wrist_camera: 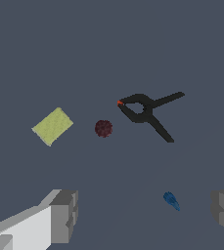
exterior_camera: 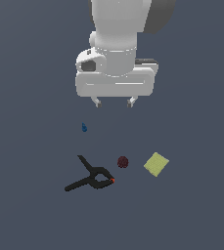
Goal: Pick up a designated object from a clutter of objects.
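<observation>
**Pincer poised above the clutter, blue piece not yet taken**

In the upper middle of the exterior view, the pincer (exterior_camera: 114,103) hangs well above the grey table (exterior_camera: 25,205), its two fingers spread wide and nothing between them. That height and spread suit an approach from above, judged from how it stands.

The designated object (exterior_camera: 84,128), a tiny blue teardrop lump, lies just below and to the left of the pincer in that view, apart from everything else. In the wrist view it sits low in the frame, between the two fingers (wrist_camera: 64,215) but nearer the right-hand one, so the pincer is not yet centred over it.

Lower in the exterior view lie the other items: the black spring clamp (exterior_camera: 91,178) with its orange tip at lower centre, the dark red ball (exterior_camera: 123,162) just beside that tip, and the yellow-green square block (exterior_camera: 156,164) to the right. All are well apart from the blue piece, leaving room for the fingers to descend without striking anything.
</observation>
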`<state>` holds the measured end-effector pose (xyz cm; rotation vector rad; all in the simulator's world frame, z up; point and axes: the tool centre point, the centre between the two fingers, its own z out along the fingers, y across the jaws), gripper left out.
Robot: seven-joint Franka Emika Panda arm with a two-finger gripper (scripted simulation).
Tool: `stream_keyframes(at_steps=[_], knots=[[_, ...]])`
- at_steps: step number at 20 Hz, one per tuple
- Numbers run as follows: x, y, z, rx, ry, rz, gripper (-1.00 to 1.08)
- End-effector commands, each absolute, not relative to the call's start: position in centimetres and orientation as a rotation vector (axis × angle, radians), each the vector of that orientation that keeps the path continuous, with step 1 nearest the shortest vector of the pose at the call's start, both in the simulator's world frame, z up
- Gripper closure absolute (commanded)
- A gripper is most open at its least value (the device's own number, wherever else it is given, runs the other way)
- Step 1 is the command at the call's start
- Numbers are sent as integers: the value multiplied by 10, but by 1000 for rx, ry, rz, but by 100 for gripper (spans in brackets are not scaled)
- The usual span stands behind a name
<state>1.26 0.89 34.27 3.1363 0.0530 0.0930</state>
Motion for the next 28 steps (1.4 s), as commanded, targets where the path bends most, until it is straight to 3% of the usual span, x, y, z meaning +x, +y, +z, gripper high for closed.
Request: stream_keyframes(at_steps=[1, 16, 28], knots=[[13, 9, 343, 3136, 53, 93, -92], [19, 16, 344, 3155, 29, 104, -92], [9, -19, 295, 3154, 147, 89, -92]])
